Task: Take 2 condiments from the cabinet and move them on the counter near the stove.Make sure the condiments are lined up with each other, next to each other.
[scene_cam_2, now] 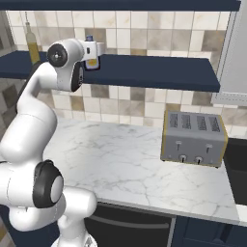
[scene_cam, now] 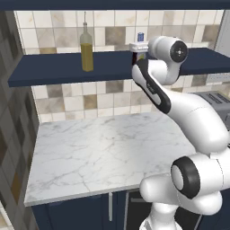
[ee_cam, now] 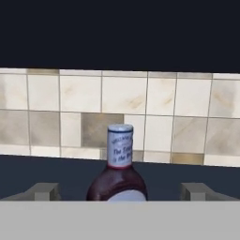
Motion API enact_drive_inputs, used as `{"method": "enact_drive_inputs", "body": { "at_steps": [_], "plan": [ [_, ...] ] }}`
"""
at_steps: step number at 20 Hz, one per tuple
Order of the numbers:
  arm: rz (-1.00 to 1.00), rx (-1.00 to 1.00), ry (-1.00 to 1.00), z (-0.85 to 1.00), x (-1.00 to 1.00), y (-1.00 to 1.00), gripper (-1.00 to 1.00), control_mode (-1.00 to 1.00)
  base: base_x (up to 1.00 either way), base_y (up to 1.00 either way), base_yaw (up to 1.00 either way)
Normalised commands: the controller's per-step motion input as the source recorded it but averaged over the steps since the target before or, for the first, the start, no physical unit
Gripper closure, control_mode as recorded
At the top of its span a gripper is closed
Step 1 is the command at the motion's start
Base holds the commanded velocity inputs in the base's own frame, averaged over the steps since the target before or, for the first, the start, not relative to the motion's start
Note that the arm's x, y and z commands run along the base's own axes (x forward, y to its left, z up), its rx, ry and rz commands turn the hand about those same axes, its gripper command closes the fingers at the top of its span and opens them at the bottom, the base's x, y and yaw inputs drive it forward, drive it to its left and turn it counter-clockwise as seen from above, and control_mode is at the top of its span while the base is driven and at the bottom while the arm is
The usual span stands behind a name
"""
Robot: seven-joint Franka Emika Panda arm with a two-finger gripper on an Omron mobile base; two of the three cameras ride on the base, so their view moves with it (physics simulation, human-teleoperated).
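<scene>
The short dark red-brown sauce bottle with a blue cap and pale label (ee_cam: 118,168) stands upright on the long flat dark navy shelf board (scene_cam: 54,72), directly ahead of the white arm's two-finger gripper (ee_cam: 119,191) and centred between its two grey fingertips (ee_cam: 44,191), which stand wide apart on either side of the bottle with clear space to each and hold nothing. In the hand view the bottle's belly sits level with the tips, its neck and cap rising above them against the beige and grey wall tiles (ee_cam: 159,108). The tall slim clear bottle of yellow-olive oil with a thin neck (scene_cam: 86,47) stands upright on the same shelf, well apart to the left of the hand in the left base view. The arm reaches up from the base with its elbow bent, the forearm rising over the white marble counter with faint grey veins (scene_cam: 103,152) and the wrist turned level so the hand points at the shelf. In both base views the wrist housing hides most of the sauce bottle, leaving its blue cap and a sliver of its body showing. In the right base view a grey steel four-slot toaster (scene_cam_2: 194,138) sits on the counter, well to the right, and the oil bottle is partly cut off behind the arm.
</scene>
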Motion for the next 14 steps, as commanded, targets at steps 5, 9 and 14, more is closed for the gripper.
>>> {"method": "enact_drive_inputs", "body": {
  "at_steps": [5,9,14],
  "plan": [
    [0.00,0.00,0.00,0.00,0.13,0.00,-1.00,-1.00,0.00,0.00,0.00],
    [0.00,0.00,0.01,0.00,0.17,0.00,-1.00,-1.00,0.00,0.00,0.00],
    [0.00,0.00,0.01,0.00,0.18,0.00,-1.00,-1.00,0.00,0.00,0.00]
  ]
}}
